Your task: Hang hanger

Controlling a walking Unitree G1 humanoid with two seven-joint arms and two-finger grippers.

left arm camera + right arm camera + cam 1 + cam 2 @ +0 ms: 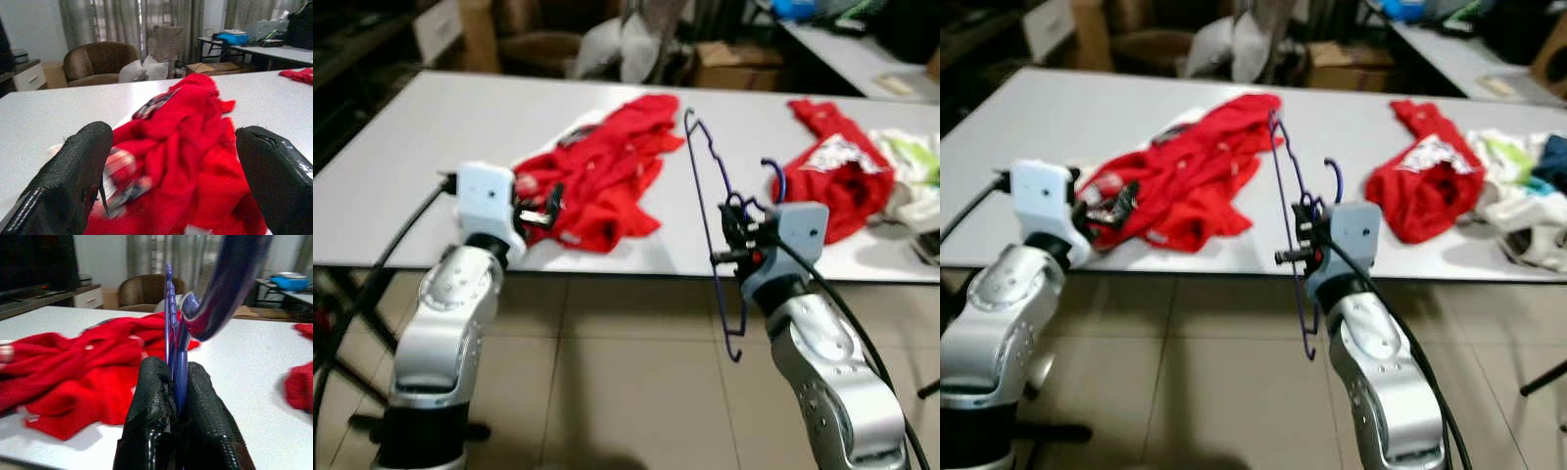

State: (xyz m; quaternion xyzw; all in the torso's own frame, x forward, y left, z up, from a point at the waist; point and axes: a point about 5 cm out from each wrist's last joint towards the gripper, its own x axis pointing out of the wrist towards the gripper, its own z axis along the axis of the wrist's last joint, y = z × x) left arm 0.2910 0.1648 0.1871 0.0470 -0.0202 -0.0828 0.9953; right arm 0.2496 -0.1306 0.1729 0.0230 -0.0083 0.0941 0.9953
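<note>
A thin blue hanger (708,217) stands nearly on edge in front of the white table (431,137), its hook curling up by my right wrist. My right gripper (732,235) is shut on the hanger, and the right wrist view shows the blue frame (175,352) pinched between its black fingers (154,401). A crumpled red shirt (602,176) lies on the table's middle. My left gripper (546,210) is open at the shirt's near left edge, with the red cloth (181,156) beyond its spread fingers (73,181) and not gripped.
A second red garment (832,171) lies on the table's right, beside a heap of white and coloured clothes (1518,186). Beyond the table stand a brown armchair (98,61), cardboard boxes (734,64) and another table (847,49). Tiled floor (607,372) lies below my arms.
</note>
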